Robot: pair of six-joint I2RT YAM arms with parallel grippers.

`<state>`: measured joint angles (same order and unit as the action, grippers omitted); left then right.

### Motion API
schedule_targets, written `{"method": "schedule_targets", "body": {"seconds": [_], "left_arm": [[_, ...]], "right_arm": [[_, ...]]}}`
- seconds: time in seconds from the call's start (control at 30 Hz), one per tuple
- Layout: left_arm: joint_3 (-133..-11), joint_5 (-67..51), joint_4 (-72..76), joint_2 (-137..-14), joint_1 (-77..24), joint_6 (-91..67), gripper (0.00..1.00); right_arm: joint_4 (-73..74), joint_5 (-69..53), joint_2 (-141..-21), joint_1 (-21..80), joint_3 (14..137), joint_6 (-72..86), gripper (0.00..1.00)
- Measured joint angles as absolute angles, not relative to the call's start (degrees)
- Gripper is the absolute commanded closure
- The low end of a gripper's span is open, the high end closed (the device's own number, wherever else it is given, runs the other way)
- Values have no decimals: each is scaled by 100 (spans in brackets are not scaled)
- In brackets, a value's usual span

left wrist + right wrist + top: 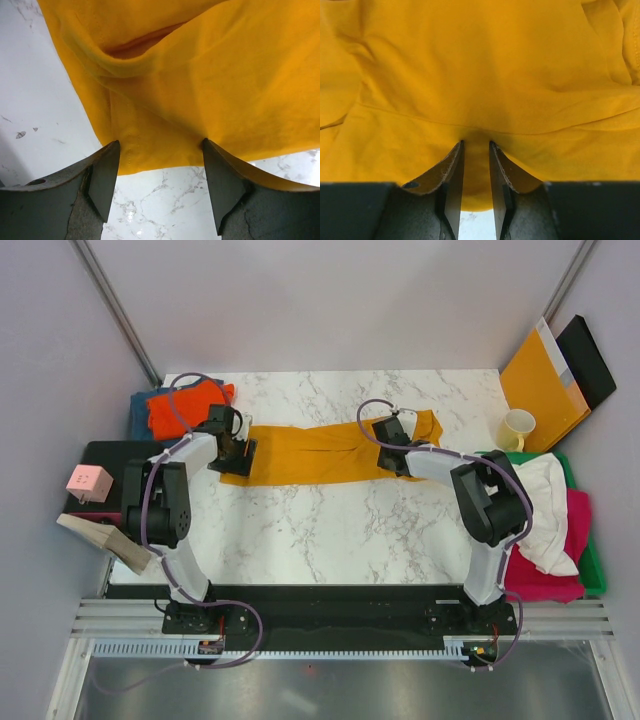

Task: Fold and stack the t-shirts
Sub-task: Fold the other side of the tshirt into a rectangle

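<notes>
Marble table (330, 530): our right gripper (476, 145) straddles the mustard tee (310, 452) edge for folding; left gripper (160, 142) gapes, straddling its hem, nothing gripped yet.

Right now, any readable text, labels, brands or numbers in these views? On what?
No text is readable in any view.
orange-brown envelope: there is a pale strip along one edge, too small to tell if it is printed.
pink box: it has small dark marks on top, too small to read.
mug: no print visible.
mustard-yellow t-shirt: plain fabric, with no print or tag showing, even in the wrist views.
</notes>
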<state>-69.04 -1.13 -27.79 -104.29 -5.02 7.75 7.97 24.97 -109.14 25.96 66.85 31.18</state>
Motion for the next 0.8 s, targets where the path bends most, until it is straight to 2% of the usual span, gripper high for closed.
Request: {"method": "schedule_targets", "body": {"seconds": [0.17,0.4,0.53,0.67,0.8], "left_arm": [[-6810,266,-2801,-10538,-513,781,47],[-6781,838,-2823,-10573,-550,777,50],[-6779,1120,-2862,-10575,-552,777,43],[-6733,1194,-2869,-10512,-519,801,26],[-6558,637,-3070,-10191,-447,810,21]], "right_arm": [[792,2447,-10978,2532,6685,3238,66],[764,2421,-10962,2526,6635,3323,65],[768,2410,-10814,2495,6464,3332,63],[812,2414,-10567,2412,6324,3286,58],[805,2375,-10348,2373,6326,3177,56]]}}
